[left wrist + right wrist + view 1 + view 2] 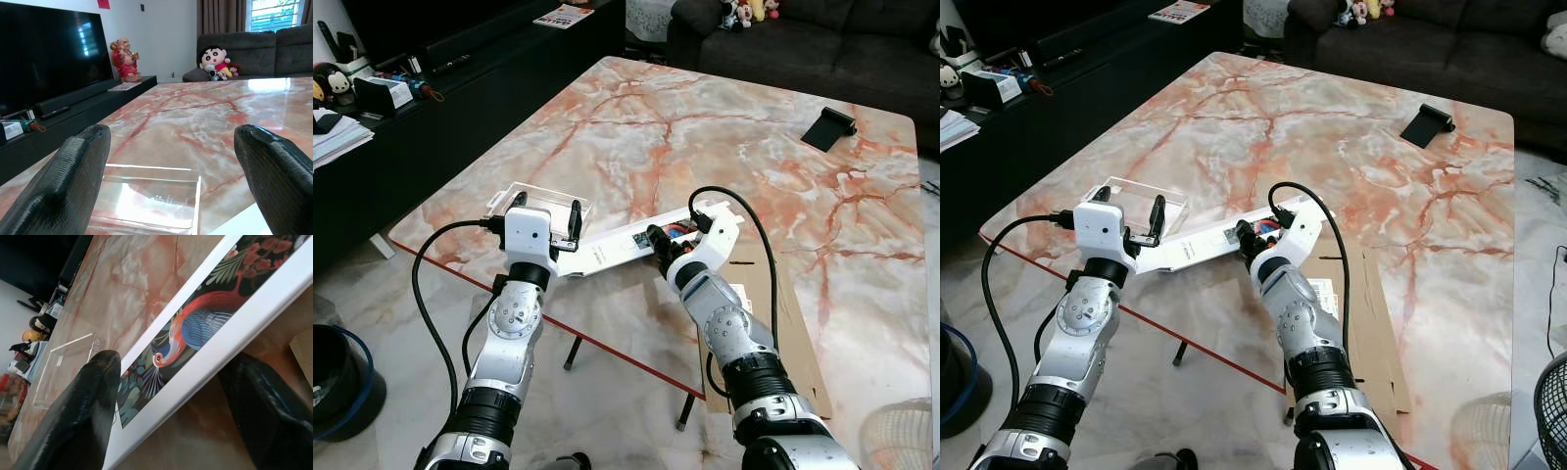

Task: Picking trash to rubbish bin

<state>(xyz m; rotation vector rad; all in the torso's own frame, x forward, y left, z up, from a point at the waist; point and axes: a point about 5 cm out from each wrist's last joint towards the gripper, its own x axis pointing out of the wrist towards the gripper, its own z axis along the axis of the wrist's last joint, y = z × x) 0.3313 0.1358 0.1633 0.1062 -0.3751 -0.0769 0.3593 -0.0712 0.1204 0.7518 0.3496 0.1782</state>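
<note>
I'm working at the near edge of the marble counter [724, 137], and the piece I want is the long white box [636, 243] with the bird print, lying flat right at that edge. Its long axis runs across in front of me, from the left gripper [546, 223] over to the right gripper [658, 240], rising slightly toward the right.

My right jaws are spread with the box's middle between them: in the right wrist view one finger [93, 401] sits on the printed side and the other below the white rim, not yet pressed on it as far as I can judge. So the right arm is the nearer one, and I'd call it the arm to close.

My left jaws are spread too, hovering at the box's left end. Just ahead of them lies a clear plastic tray [146, 196], flat on the counter, nearer the left arm than the right.

A sheet of cardboard [773, 294] lies on the counter beneath my right forearm. The bin [337, 377] looks to be the dark tub on the floor, low on my left, well apart from the box.
</note>
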